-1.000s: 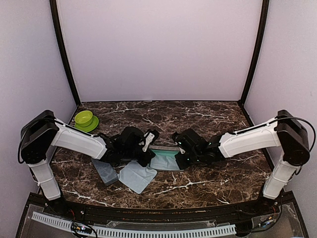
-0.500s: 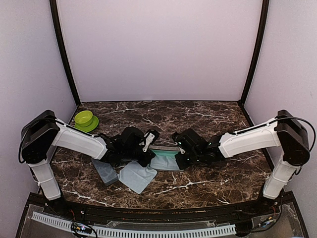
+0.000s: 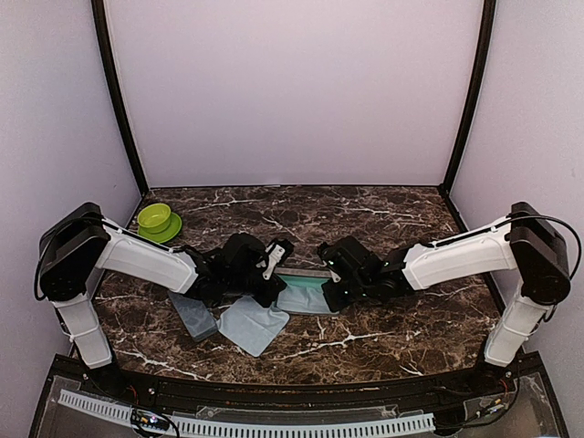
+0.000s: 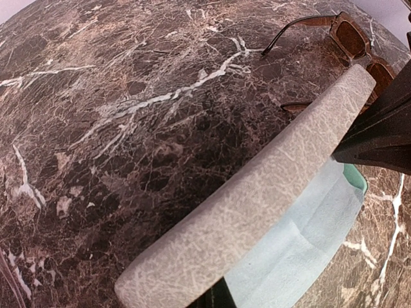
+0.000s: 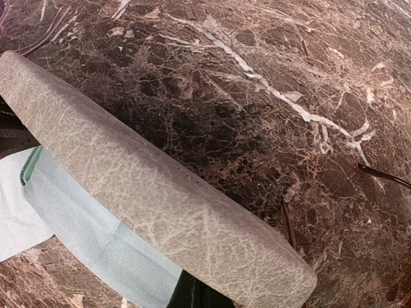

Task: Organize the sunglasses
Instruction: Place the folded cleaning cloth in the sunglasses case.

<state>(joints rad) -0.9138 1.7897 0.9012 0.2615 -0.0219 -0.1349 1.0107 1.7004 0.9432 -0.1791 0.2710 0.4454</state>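
Observation:
The sunglasses (image 4: 352,40), dark-framed with brownish lenses, lie unfolded on the marble just to the right of an open grey case (image 3: 306,294). Their temple arms show in the right wrist view (image 5: 380,174). The case's textured grey lid (image 4: 257,199) stands raised, and a pale blue cloth (image 4: 302,237) lies in its teal-lined tray. My left gripper (image 3: 272,274) grips the lid's left end, with one dark finger (image 4: 215,299) showing under it. My right gripper (image 3: 330,285) grips the lid's (image 5: 160,192) right end, with a finger (image 5: 191,296) below it.
A second grey case (image 3: 193,316), closed, lies front left beside another pale blue cloth (image 3: 253,324). A green bowl on a green saucer (image 3: 157,220) stands at the back left. Dark marble tabletop (image 3: 383,214) is walled at the back and both sides.

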